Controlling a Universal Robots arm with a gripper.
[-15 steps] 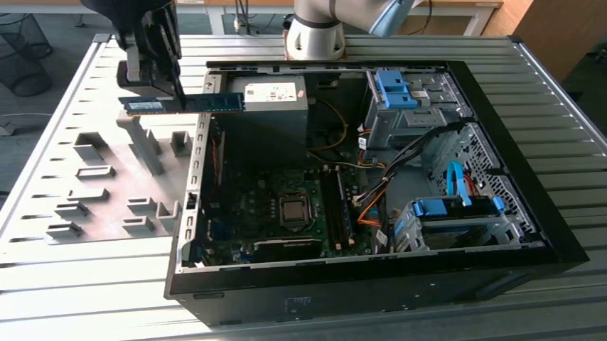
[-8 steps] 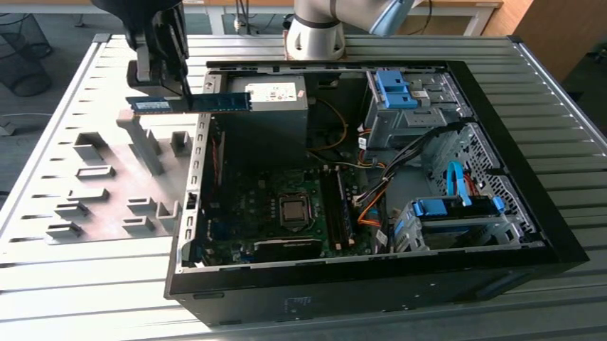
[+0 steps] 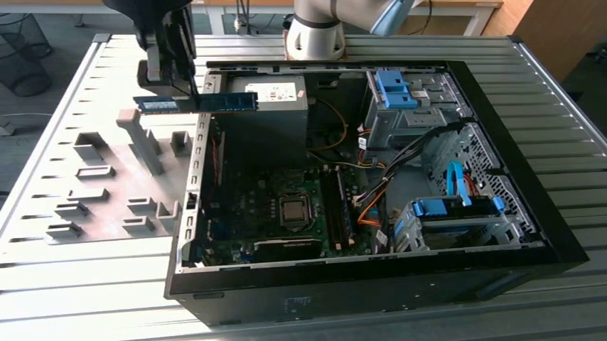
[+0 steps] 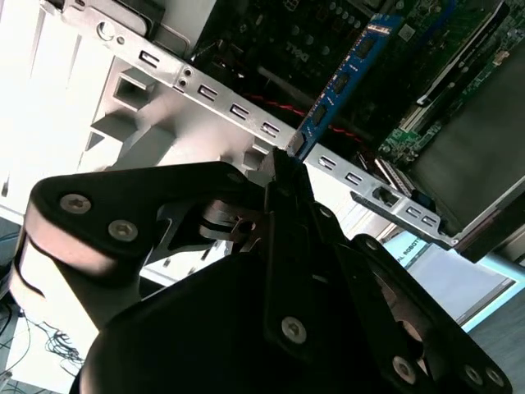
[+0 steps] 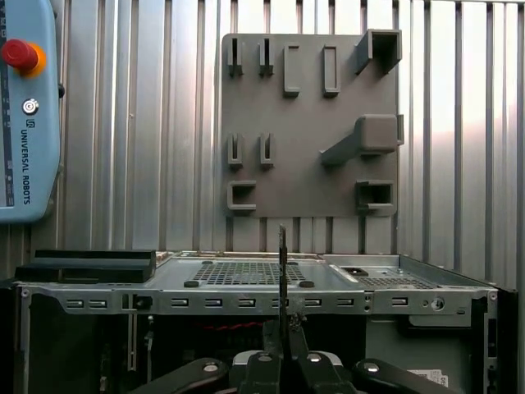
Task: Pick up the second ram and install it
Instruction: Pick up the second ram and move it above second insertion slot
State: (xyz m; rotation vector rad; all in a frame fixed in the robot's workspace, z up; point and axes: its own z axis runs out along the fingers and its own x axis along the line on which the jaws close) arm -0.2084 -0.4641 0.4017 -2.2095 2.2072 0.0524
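In the exterior view the second ram [image 3: 227, 101], a thin blue stick, hangs level in the air above the case's wall on the exterior view's left. My gripper [image 3: 190, 96] is shut on it near its middle. The second wrist view shows the stick [image 4: 340, 82] with dark chips reaching out from the closed fingers [image 4: 283, 168] over the case's metal edge and the motherboard. Edge-on in the first wrist view, the ram [image 5: 282, 263] rises from the gripper [image 5: 283, 349]. The dark memory slots [image 3: 337, 209] lie on the motherboard, beside the processor socket [image 3: 294, 209].
The open computer case [image 3: 531, 234] lies on a slatted metal table. A grey holder plate [image 3: 104, 192] with blocks sits on the exterior view's left. Inside are a power supply [image 3: 270, 96], cables and blue drive clips [image 3: 399, 89]. A teach pendant [image 5: 25, 115] lies beside the plate.
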